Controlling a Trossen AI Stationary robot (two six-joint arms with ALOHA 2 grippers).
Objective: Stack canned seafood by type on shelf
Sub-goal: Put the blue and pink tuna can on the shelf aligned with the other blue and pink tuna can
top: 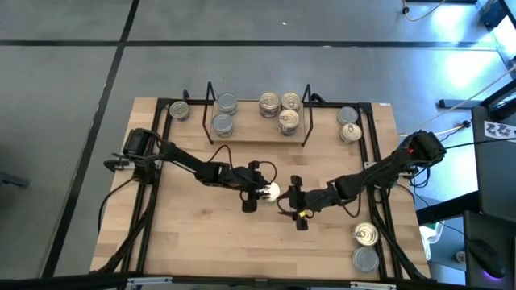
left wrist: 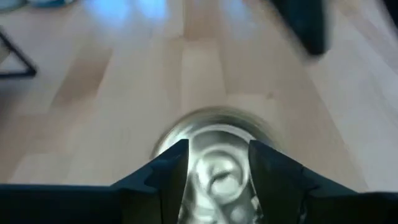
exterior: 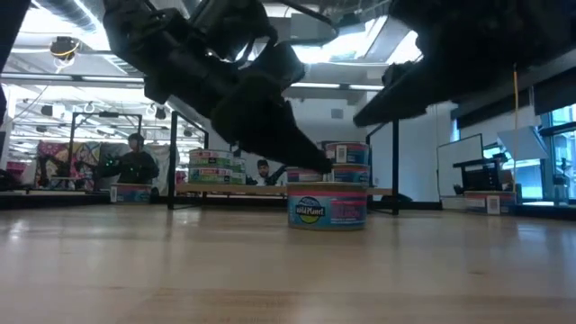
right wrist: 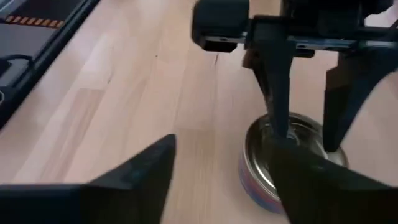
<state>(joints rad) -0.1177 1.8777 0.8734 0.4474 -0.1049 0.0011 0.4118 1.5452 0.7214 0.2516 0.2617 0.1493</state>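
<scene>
Jaws of my left gripper stand parted over one can resting mid-counter without gripping it, jaws of my right gripper stand open and empty just beside it, and I see the shelf well apart behind, carrying several cans.

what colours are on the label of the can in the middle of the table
Blue and pink, with a yellow-green logo, on the can; the low view shows it best.
</scene>
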